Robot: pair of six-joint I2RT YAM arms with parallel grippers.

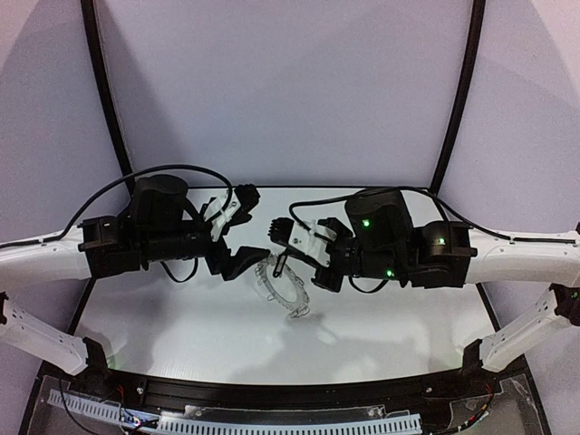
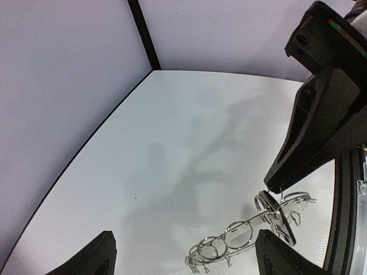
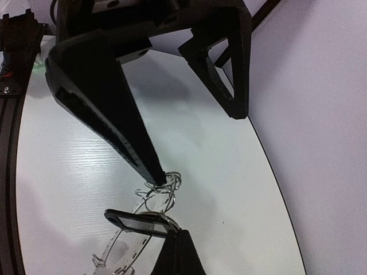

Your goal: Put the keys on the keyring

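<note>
Light, stiff and probably slippery, the tiny key (image 3: 137, 220) seems held off the worktop (image 1: 181, 326) against the wire-fringed keyring (image 2: 246, 231), pinched by the pressed-together right end effector (image 3: 175, 235), while the spread left end effector (image 1: 256, 225) flanks the ring, best gripped by its flat rim.

Keyring (image 1: 283, 290) over table (image 1: 181, 335) middle, between left tool (image 1: 252, 227) and right tool (image 1: 275, 234); key (image 3: 140, 220) at right tool tip.
</note>
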